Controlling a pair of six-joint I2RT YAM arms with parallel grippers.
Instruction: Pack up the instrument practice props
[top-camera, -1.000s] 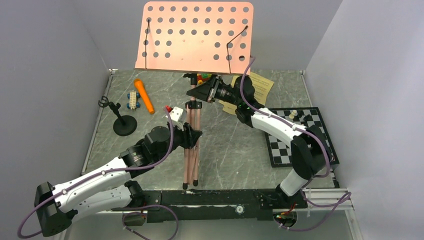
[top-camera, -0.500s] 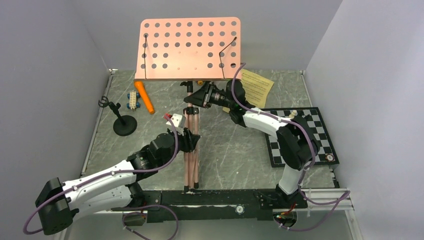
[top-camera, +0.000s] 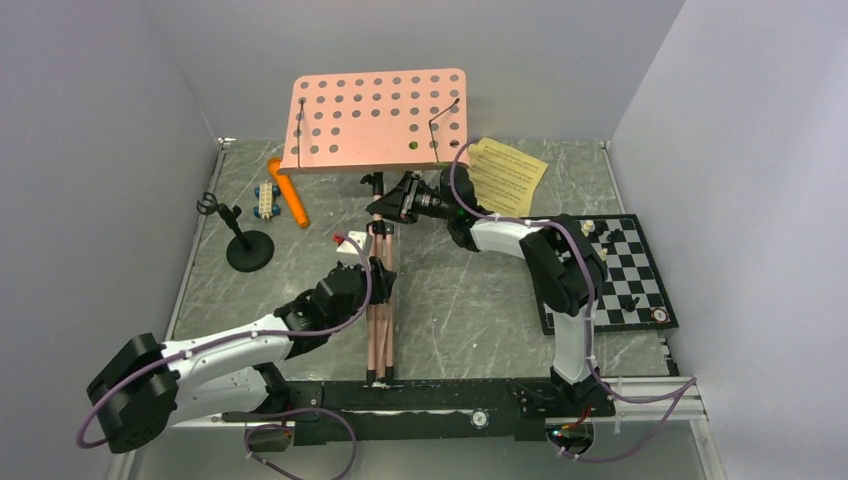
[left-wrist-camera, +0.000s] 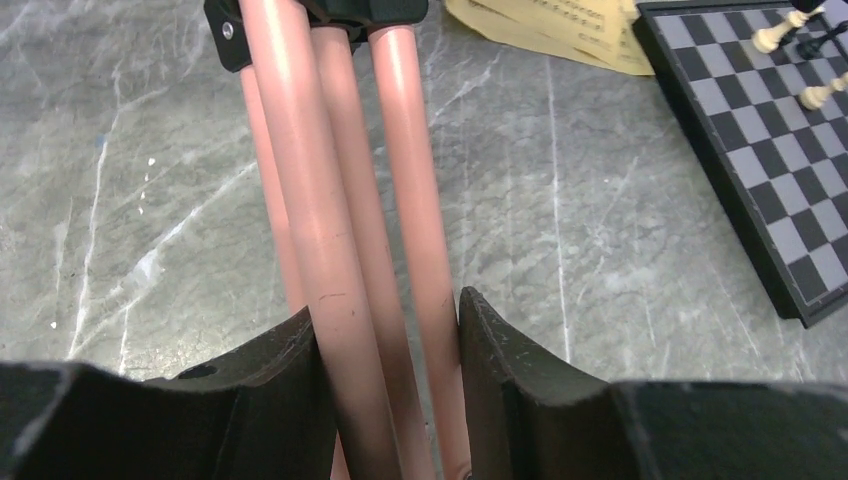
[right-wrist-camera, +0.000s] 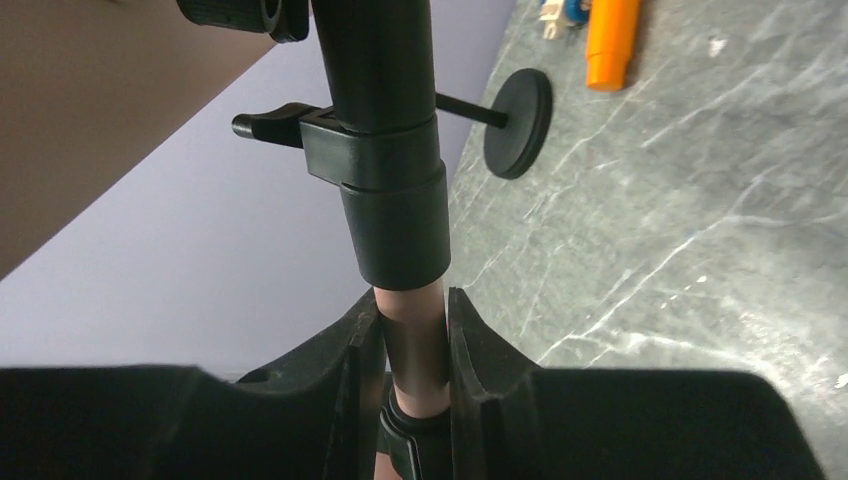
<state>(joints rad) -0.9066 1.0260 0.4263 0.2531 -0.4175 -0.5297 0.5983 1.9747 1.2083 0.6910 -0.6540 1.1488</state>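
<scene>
View from above: a pink music stand (top-camera: 375, 120) is held tilted, nearly flat, over the middle of a grey marble table (top-camera: 470, 300). Its perforated desk tilts toward the camera, and its tripod legs (top-camera: 380, 325) are folded into one bundle. The left gripper (top-camera: 375, 282) is clamped on the bundle low down. The right gripper (top-camera: 388, 205) is clamped on the pole (top-camera: 374, 183) just under the desk. Yellow sheet-music pages (top-camera: 508, 177) lie at the back right. An orange microphone (top-camera: 288, 192) and a black mic stand (top-camera: 248, 250) sit at the left, none of them packed yet. A chessboard (top-camera: 600, 275) sits at the right. The stand looks top-heavy, so the wide desk may swing, twist the pole in the grip, or strike the back wall (top-camera: 400, 40).

Left wrist view: both jaws press on the outer tubes of the three legs. The tubes are smooth and round and the bundle is loose. One leg may slip or splay out if the arms pull apart.

Right wrist view: the jaws are closed on the thin pink tube just below a black clamp collar (right-wrist-camera: 395, 210). The hold is narrow. If the collar is loose, the sections may telescope and drop the desk. The mic stand and microphone lie beyond, well apart from the pole, and could be struck if the stand is laid down that way.
</scene>
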